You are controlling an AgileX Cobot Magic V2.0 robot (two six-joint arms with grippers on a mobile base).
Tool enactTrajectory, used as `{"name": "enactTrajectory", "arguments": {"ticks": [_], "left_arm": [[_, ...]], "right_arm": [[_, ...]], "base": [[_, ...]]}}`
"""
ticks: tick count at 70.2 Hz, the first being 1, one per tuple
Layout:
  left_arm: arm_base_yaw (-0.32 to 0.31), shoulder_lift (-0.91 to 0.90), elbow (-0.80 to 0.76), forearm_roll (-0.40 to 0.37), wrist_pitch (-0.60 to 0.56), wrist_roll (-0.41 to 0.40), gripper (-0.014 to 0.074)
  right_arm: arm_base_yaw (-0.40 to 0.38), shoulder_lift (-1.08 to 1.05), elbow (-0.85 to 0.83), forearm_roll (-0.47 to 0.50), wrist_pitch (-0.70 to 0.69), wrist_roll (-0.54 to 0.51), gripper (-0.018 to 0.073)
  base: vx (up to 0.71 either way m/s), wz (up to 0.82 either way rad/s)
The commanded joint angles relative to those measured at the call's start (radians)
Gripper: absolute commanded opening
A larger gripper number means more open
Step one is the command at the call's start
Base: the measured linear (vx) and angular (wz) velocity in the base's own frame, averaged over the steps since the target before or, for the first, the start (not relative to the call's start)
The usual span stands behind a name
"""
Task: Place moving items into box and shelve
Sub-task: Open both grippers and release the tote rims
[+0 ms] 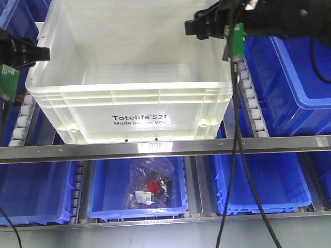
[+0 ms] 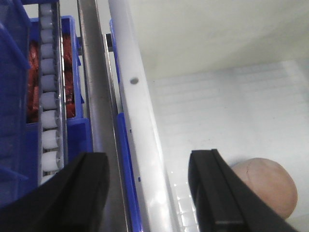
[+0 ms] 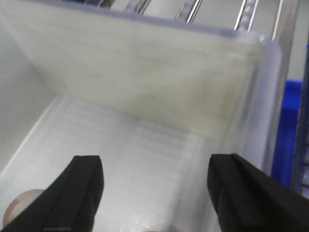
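Warehouse or stockroom storage rack.
You face metal shelving with roller tracks, rows of blue plastic bins, one holding bagged parts, and a white tote printed "Totelife 521".

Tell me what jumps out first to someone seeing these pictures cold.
The big white box printed "Totelife 521" dominates, sitting on the shelf's roller rails among blue bins. Both arms flank it: the left gripper straddles its left wall with fingers spread, and the right gripper hangs open above its inside. A rounded cream item lies on the box floor.
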State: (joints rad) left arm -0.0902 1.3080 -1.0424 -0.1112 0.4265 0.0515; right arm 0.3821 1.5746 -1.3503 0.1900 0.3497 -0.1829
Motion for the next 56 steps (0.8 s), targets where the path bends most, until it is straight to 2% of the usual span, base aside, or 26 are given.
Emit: {"name": "enactTrajectory", "arguments": {"ticks": [1, 14, 24, 34, 48, 53, 56], "left_arm": [[-0.006, -0.088, 0.033, -0.003, -0.122, -0.002, 0.0483], [-0.006, -0.273, 0.274, -0.004, -0.220, -0.002, 0.0483], [-0.006, -0.445, 0.447, -0.004, -0.247, -0.002, 0.0483], [-0.006, -0.671, 0.583, -0.008, -0.217, -0.005, 0.0483], [-0.006, -0.949, 0.653, -0.007, -0.063, -0.011, 0.0483], [-0.006, -0.989, 0.688, -0.005, -0.086, -0.010, 0.0483], [-0.006, -0.992, 0.714, -0.006, -0.146, -0.010, 0.0483]], "right_arm": [[-0.002, -0.129, 0.077, -0.002, -0.169, -0.031, 0.0501], [-0.002, -0.364, 0.369, -0.001, -0.350, -0.084, 0.0501], [-0.002, -0.556, 0.597, -0.001, -0.413, -0.109, 0.0501], [-0.002, -0.747, 0.791, -0.001, -0.419, -0.139, 0.0501], [-0.002, -0.957, 0.968, -0.001, -0.422, -0.160, 0.0501], [-0.002, -0.969, 1.013, -0.001, -0.450, -0.162, 0.0501], [-0.002, -0.962, 1.038, -0.001, -0.489, -0.162, 0.0501]], "base": [[0.00, 0.00], [0.00, 0.00], [0.00, 0.00], [0.00, 0.00], [0.00, 0.00], [0.00, 0.00], [0.00, 0.00]]}}
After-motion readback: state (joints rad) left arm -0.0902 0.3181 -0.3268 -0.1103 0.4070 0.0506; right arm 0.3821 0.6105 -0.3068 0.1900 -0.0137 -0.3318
